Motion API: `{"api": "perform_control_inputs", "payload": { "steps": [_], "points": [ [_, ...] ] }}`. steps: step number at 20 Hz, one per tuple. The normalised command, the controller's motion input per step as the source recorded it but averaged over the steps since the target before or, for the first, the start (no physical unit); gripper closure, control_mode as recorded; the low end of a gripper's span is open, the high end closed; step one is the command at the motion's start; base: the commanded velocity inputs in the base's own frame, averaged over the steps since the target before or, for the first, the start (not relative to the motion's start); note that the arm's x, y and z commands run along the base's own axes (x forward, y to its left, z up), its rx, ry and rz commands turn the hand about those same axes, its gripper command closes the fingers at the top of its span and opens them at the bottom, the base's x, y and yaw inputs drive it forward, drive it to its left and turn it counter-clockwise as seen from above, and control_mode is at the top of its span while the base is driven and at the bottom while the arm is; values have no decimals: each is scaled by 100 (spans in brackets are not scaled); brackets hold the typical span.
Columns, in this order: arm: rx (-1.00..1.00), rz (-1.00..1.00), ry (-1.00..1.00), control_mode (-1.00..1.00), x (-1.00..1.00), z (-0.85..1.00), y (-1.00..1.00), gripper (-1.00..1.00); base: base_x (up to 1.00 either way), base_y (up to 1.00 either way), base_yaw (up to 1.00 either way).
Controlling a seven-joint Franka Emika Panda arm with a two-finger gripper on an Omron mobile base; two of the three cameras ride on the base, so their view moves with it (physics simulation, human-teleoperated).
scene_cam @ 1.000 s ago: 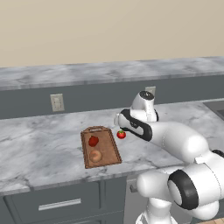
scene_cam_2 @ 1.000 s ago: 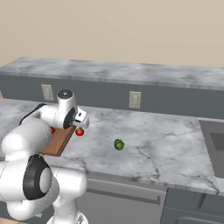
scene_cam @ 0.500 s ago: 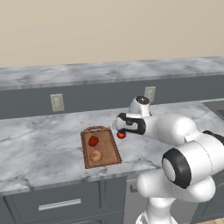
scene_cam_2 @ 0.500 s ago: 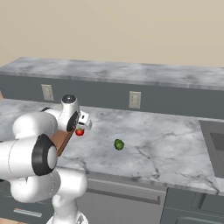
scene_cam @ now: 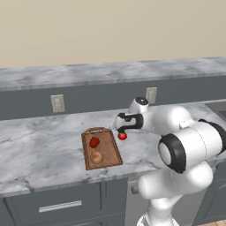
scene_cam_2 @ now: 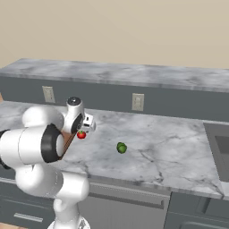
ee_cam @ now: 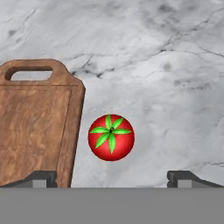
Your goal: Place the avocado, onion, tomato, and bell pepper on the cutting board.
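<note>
A bright-red tomato [ee_cam: 111, 137] with a green stem cap lies on the marble counter, just right of the wooden cutting board [ee_cam: 35, 127] near its handle end. My gripper [ee_cam: 113, 179] hangs open right above the tomato [scene_cam: 122, 136], one fingertip on each side, touching nothing. On the cutting board [scene_cam: 110, 152] rest the deep-red bell pepper [scene_cam: 94, 142] and the orange-brown onion [scene_cam: 96, 157]. The dark-green avocado [scene_cam_2: 121, 147] sits alone on the counter, well to the right of the tomato [scene_cam_2: 81, 134] and of my gripper [scene_cam_2: 85, 129].
A grey backsplash with wall outlets [scene_cam: 57, 103] runs behind the counter. A sink [scene_cam_2: 221, 147] lies at the far right. The counter's front edge [scene_cam: 66, 183] is close to the board, with drawers below.
The arm's elbow has risen while the hand stays over the tomato. The jaws remain open. The produce has not moved.
</note>
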Motion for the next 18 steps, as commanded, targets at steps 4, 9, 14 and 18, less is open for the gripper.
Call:
{"api": "perform_control_inputs", "payload": {
  "steps": [4,9,14,18],
  "points": [
    [-2,4,2,-100,14,-24,0,-100,0,0,0],
    [-3,3,3,-100,19,-24,0,-100,0,0,0],
    [-3,3,4,-100,22,-28,0,-100,0,0,0],
    [-4,3,3,-100,22,-27,3,-100,0,0,0]
  ]
}}
